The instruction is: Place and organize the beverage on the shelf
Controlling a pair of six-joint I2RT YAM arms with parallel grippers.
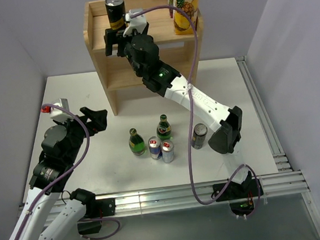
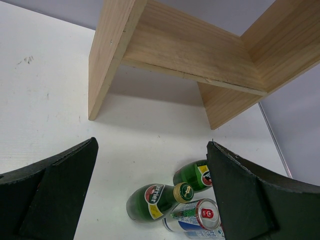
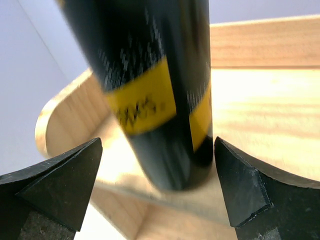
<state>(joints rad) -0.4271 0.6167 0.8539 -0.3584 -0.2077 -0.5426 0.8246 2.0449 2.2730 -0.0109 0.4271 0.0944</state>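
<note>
Perrier label on green bottle (image 2: pixel 150 202); yellow-banded black can (image 3: pixel 150 75), lettering unreadable, between wide-spread right gripper (image 3: pixel 157 145); left gripper (image 2: pixel 152 144) wide too.

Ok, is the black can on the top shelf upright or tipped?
Upright: the black can stands on its base on the shelf, top tier, lid up; the right gripper is open around it.

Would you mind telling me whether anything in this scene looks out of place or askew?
Nothing is spilled or toppled. The one oddity is a tall juice carton at the right end of the shelf's top tier; it dwarfs the black can at the left end, which stands upright.
</note>
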